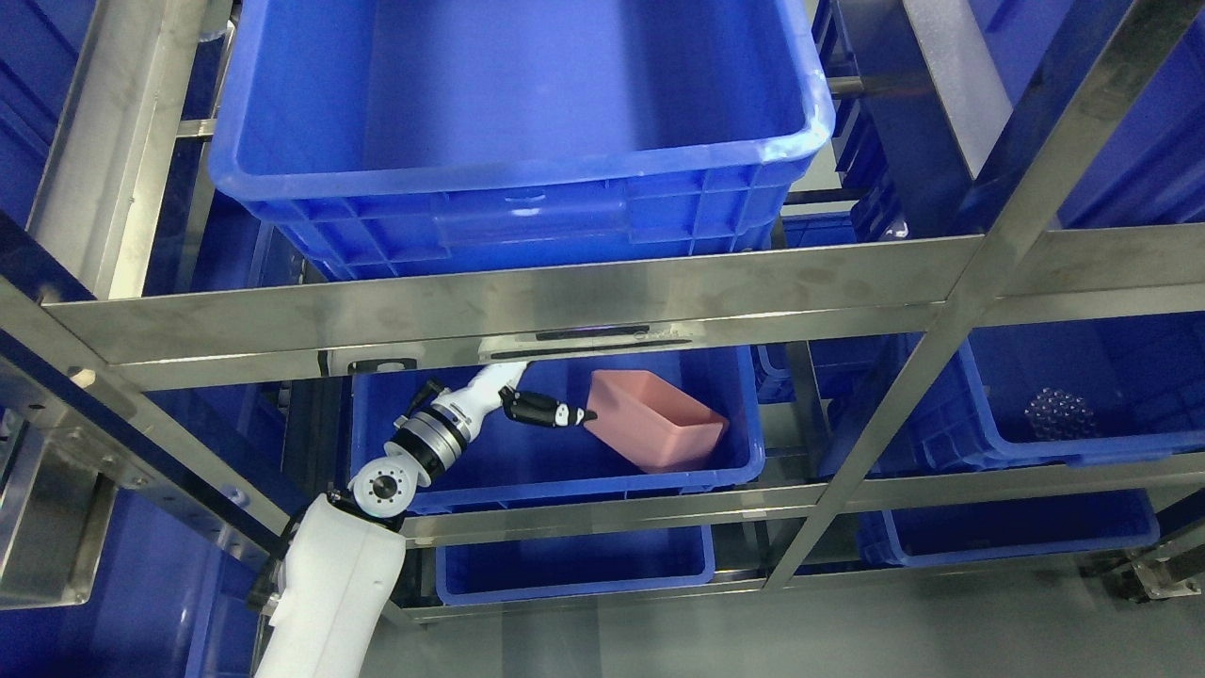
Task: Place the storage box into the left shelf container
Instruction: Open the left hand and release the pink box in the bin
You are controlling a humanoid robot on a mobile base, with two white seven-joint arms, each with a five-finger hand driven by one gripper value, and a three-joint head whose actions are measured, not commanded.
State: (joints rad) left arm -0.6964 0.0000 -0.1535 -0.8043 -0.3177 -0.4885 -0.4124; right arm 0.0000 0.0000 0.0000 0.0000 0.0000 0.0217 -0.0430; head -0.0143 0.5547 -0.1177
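One head view looks steeply down from above, close onto the steel shelf (602, 311) tiers

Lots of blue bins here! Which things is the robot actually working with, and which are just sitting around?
In the job: left hand; pink storage box, tilted; blue container on the left shelf, holding it.

Just there: big top bin; right bin with a clear bumpy thing; bottom bins.

I see a steel shelf (565, 311) with slanted posts and flat rails. On its top level sits a large blue bin (518, 188). On the level below, at left, another blue bin (565, 461) holds a tilted pink box (654, 431). To the right on that level I see a third blue bin (1083, 443). Lower still sit two more blue bins (574, 565), (1017, 532) above the grey floor (847, 631).
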